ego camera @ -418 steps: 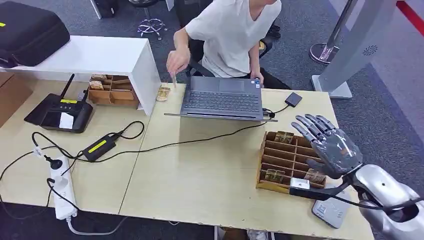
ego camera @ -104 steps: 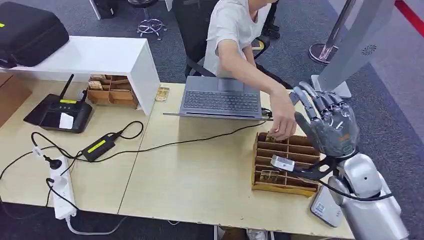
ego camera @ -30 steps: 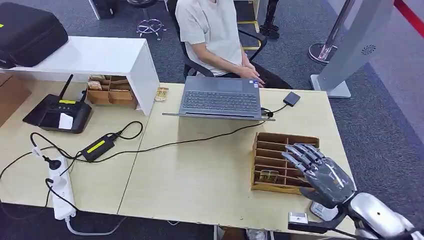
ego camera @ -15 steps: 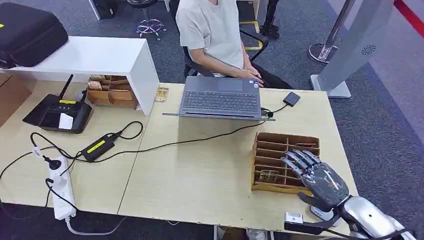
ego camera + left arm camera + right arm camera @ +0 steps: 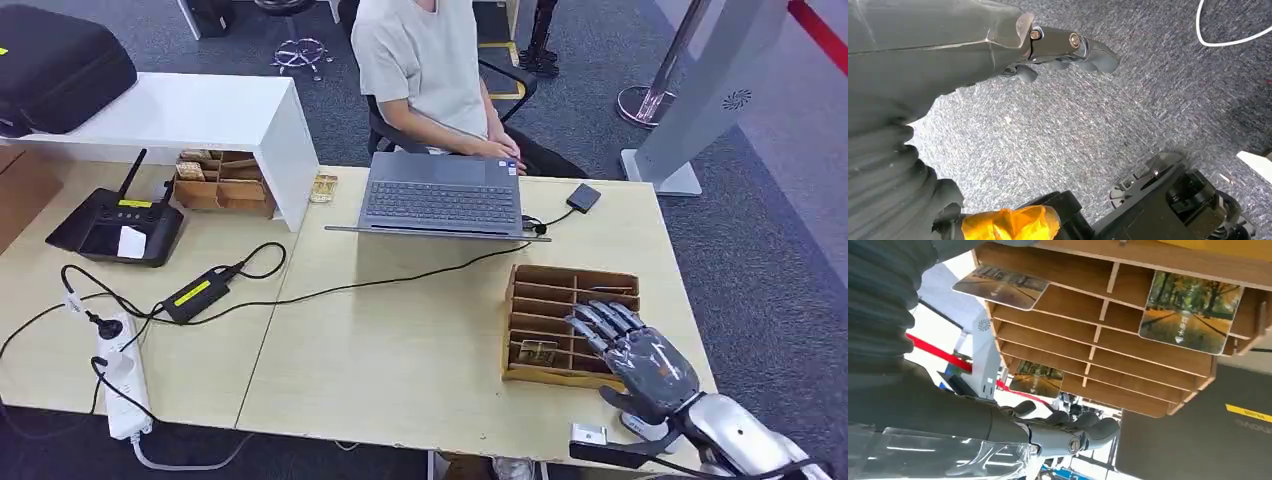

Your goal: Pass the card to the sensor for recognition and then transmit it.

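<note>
Right hand [image 5: 640,362] barely shifted since half a second ago, a touch farther right, hovering over the near right part of the wooden card rack [image 5: 530,290], fingers apart and empty. One card [image 5: 537,352] lies in a near left slot; right wrist view shows three cards in slots. Left hand [image 5: 938,45] hangs over carpet, fingers loosely extended, holding nothing. A person [image 5: 425,60] sits at the laptop [image 5: 443,195].

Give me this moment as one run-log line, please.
right hand: open, over wooden card rack | cards in slots, none held | left hand: hanging over carpet, holding nothing
</note>
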